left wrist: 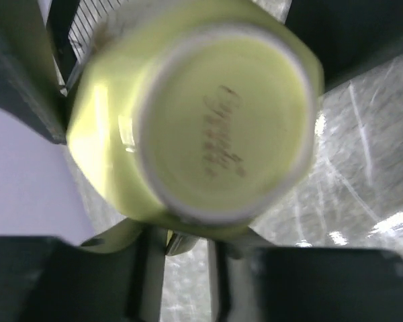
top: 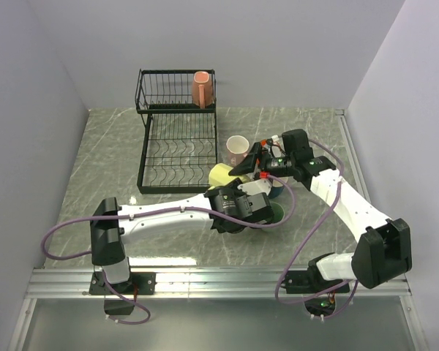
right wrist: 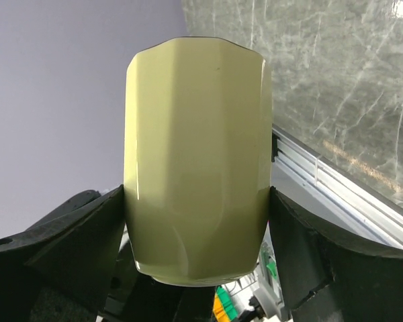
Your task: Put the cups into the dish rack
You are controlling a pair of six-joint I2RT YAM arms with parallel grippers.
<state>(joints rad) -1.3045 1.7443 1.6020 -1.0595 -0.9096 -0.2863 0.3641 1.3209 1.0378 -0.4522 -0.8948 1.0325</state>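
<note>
Right gripper [right wrist: 197, 201]: clamped on the pale yellow cup [right wrist: 197, 154], with one black finger [right wrist: 87, 248] pressed against each side of its body.
Left gripper [left wrist: 181, 275]: its fingers stand close together just under the cup's base, and a bit of the yellow handle sits at the narrow gap. I cannot tell whether they pinch it.
Cup's place: held clear of the table [top: 117, 161] between the two grippers, just in front of the near right corner of the dish rack [top: 142, 157].
Cup's axis: tipped over rather than upright. The base faces the left wrist camera squarely and the mouth faces away from it, toward the rack wires that show behind. In the right wrist view the long axis runs up the picture between the fingers, with the rounded base end lowest.
Cup's look: glossy pale yellow with faceted walls. It has a round, paler foot ring, and a dark cursive mark on the base is too blurred to read.
Upper basket [top: 168, 91]: one orange cup [top: 202, 89] at its right end, handle to the front.
On the table: a pink cup [top: 238, 150] stands mouth up just right of the lower tray [top: 168, 189]. A blue cup [top: 277, 191] and a green cup [top: 279, 213] sit near each other, both partly hidden by the grippers.
</note>
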